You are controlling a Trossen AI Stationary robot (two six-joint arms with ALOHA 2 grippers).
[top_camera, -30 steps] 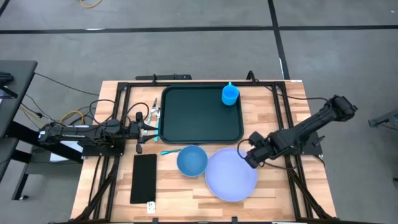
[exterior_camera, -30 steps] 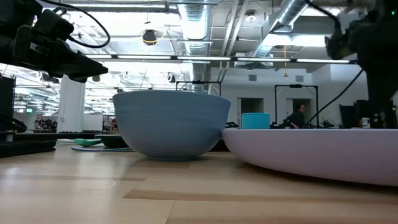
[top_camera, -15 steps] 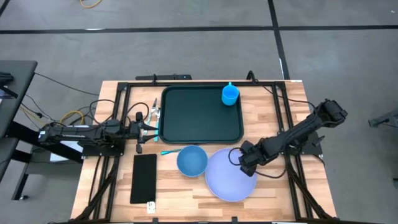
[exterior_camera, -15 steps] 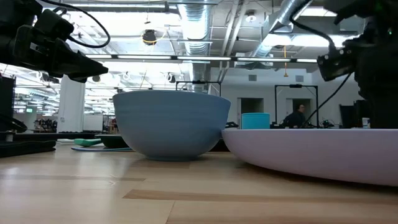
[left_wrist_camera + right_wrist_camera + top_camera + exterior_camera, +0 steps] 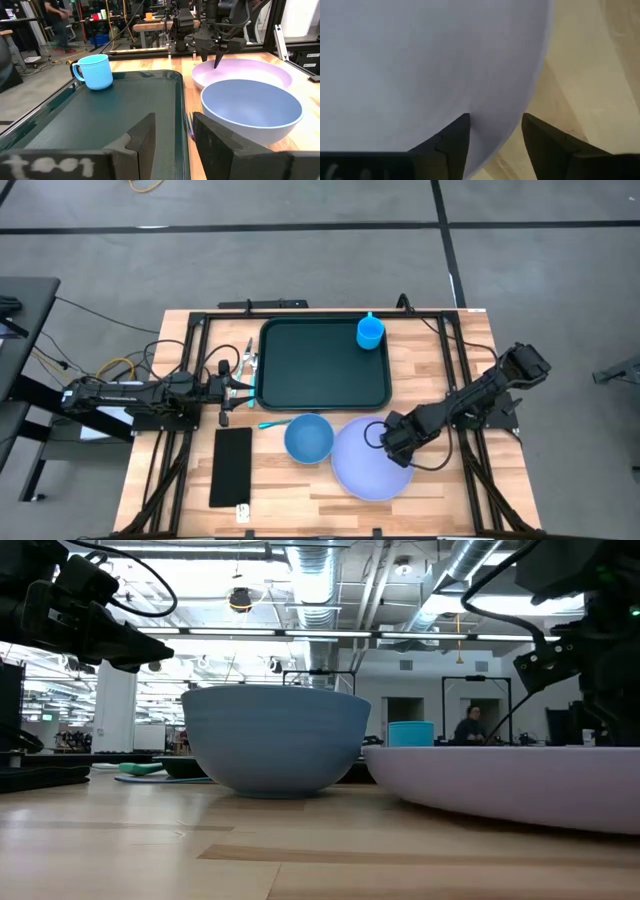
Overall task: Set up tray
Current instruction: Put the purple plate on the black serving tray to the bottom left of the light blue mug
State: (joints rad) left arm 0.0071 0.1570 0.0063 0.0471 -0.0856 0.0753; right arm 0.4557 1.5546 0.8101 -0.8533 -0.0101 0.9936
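High view: the tray [image 5: 322,370] lies at the far middle of the wooden surface [image 5: 460,500], a blue cup [image 5: 370,332] in its far right corner. The right claw [image 5: 385,440] reaches low over the lilac plate [image 5: 365,472]; the left claw [image 5: 235,385] waits beside the tray's left rim.

Left wrist view: left fingers [image 5: 145,137] spread apart.

Right wrist view: right fingers [image 5: 452,137] released, straddling the plate's edge.

White handwritten letters show on the left gripper.

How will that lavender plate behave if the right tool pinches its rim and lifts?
The plate looks rigid, so it probably won't flex. Wide and shallow, held at one edge by the right tool, it would likely droop or pivot. Its smooth surface may let the fingers slip.
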